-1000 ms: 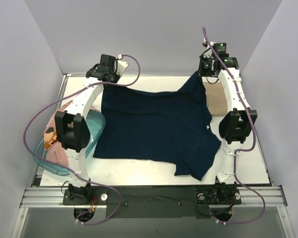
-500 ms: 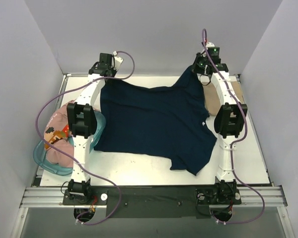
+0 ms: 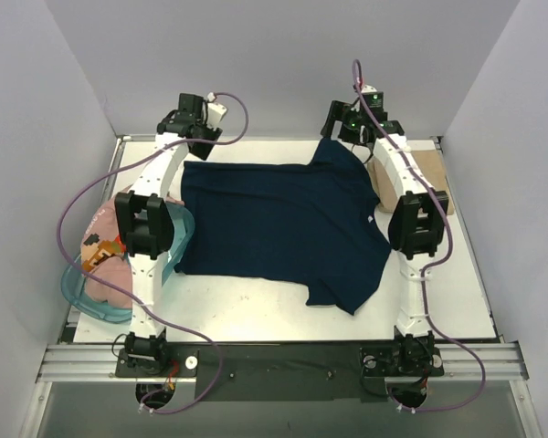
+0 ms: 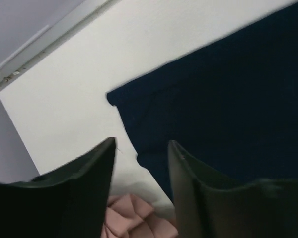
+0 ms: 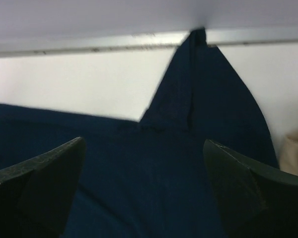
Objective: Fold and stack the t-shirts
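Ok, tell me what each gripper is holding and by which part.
Nothing is held. The left gripper and the right gripper are both open and empty above the spread-out navy t-shirt.

White table [image 3: 256, 315], navy t-shirt [image 3: 274, 219] spread flat, tan t-shirt [image 3: 436, 176] far right, teal tub [image 3: 73, 292] left edge

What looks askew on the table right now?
The navy t-shirt lies spread but skewed: its near-right corner juts toward the front, and a sleeve peaks up to the rear rail. The pink t-shirt sits crumpled in the teal tub. Nothing looks spilled or damaged.
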`<state>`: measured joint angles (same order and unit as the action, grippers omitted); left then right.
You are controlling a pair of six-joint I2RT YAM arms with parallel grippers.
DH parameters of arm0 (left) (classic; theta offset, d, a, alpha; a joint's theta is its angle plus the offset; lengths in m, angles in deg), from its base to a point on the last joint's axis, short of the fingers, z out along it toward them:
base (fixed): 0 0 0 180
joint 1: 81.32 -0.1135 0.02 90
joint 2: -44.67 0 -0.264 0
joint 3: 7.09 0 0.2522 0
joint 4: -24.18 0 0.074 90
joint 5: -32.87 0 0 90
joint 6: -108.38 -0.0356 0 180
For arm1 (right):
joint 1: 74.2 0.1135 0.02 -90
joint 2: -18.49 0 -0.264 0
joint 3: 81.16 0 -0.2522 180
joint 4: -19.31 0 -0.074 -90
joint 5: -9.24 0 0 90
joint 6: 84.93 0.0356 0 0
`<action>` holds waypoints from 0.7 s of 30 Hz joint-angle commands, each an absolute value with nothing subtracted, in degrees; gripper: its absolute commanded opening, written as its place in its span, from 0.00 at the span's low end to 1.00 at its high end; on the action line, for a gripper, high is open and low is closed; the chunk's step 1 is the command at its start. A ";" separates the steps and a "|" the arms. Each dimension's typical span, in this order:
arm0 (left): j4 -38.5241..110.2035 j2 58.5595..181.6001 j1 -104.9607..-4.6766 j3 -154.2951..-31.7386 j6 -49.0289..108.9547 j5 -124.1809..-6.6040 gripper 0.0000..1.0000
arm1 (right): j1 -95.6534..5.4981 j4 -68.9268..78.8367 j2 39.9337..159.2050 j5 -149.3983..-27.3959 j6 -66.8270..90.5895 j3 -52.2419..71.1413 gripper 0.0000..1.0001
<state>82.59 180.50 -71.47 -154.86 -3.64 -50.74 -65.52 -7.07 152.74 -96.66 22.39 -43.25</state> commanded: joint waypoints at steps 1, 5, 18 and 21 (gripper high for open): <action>90.49 162.64 -64.54 -145.95 -5.08 -60.11 0.47 | -66.12 -13.77 135.25 -90.35 19.22 -34.03 1.00; 94.10 151.66 -61.37 -125.30 -4.56 -64.95 0.05 | -66.12 -17.29 121.45 -91.12 19.57 -16.38 1.00; 84.36 143.64 -70.50 -99.88 -3.85 -53.19 0.00 | -57.16 -28.55 96.11 -84.36 35.45 25.91 0.90; 77.78 144.16 -72.61 -95.92 -5.61 -48.19 0.00 | -57.15 -28.90 92.76 -84.36 39.07 33.73 0.88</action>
